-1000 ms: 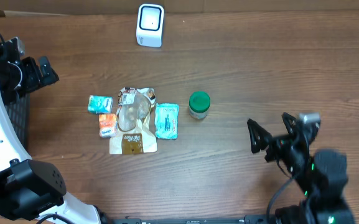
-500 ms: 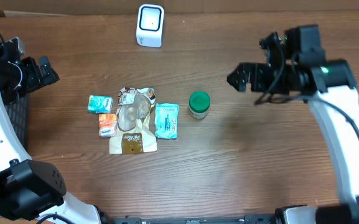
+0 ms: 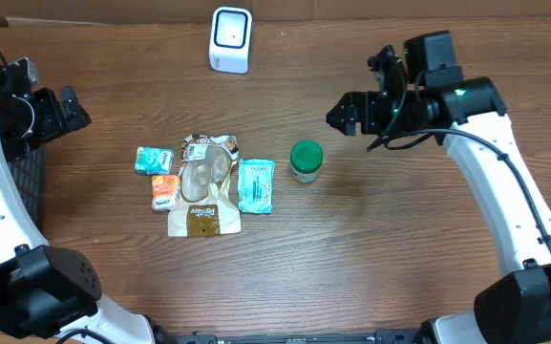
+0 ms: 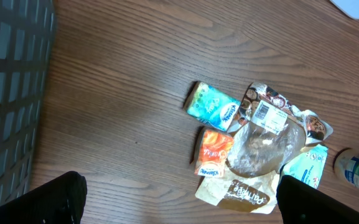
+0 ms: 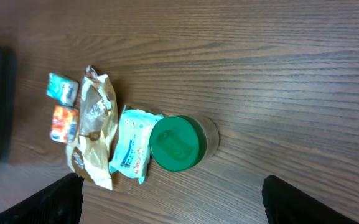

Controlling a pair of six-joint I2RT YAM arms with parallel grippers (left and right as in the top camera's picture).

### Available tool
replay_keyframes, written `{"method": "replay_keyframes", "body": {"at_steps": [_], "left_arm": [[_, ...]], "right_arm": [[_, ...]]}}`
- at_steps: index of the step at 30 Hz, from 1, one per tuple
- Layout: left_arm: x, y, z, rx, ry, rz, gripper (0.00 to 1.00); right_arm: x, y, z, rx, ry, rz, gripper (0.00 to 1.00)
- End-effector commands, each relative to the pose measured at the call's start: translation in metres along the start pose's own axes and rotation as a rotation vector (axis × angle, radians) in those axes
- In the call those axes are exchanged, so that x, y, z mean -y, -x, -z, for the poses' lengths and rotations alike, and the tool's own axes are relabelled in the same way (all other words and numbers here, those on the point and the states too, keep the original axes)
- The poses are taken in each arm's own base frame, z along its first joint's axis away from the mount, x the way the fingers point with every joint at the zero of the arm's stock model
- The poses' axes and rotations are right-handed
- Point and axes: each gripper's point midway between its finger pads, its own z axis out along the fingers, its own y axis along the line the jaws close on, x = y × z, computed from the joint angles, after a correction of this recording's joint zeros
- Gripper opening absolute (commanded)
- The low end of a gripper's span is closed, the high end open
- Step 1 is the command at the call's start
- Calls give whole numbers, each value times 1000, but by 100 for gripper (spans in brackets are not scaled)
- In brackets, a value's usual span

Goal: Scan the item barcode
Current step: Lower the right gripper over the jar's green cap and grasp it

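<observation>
A: Starting big: brown wood-grain table (image 3: 351, 277), carrying everything. Arms next?

B: Yes: right gripper (image 3: 361, 88) hovering near the small clear jar with the green lid (image 3: 306, 160), not touching it, jaws apart and clamped on nothing. Then left gripper (image 3: 53, 96), far off at the left edge beside a dark mesh basket (image 4: 5, 93), jaws spread wide, equally empty.

A: And the white box-shaped scanner (image 3: 230, 38)?

B: Standing at the far edge of the table, well apart from all the goods. Nothing held up to it.

A: Goods, by size?

B: Crumpled brown-and-clear snack bag (image 3: 203, 186) in the middle of the cluster, with a white label near its top. Pale blue tissue pack (image 3: 255, 184) right beside it, seemingly touching. Jar just past that, upright, apart from the pack. Smallest: a teal packet (image 3: 153, 160) and an orange packet (image 3: 164, 191) on the bag's left.

A: So how far along?

B: Barely begun, by the look of it. No item lifted, none near the scanner. Probably the jar as the pick, judging by the right jaws' nearness, though hard to say for certain. Left to do: close on an item, carry it to the scanner, turn the barcode toward its face.
</observation>
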Motion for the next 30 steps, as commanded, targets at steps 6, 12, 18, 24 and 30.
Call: {"method": "replay_keyframes", "body": {"at_steps": [6,12,18,24,30], "left_arm": [[2,1,-1,0,-12,-22,100],[2,1,-1,0,-12,-22,100],[2,1,-1,0,-12,-22,100],[2,1,-1,0,-12,-22,100],[2,1,-1,0,-12,-22,100]], "right_arm": [[-32,13,-10,91,-140,126,93],[-41,17,-43,105,-221,192,95],[-17,1,-91,-5,-280,175,94],[-6,-12,-112,-63,-301,111,95],[-2,-29,-132,-137,-282,74,90]]}}
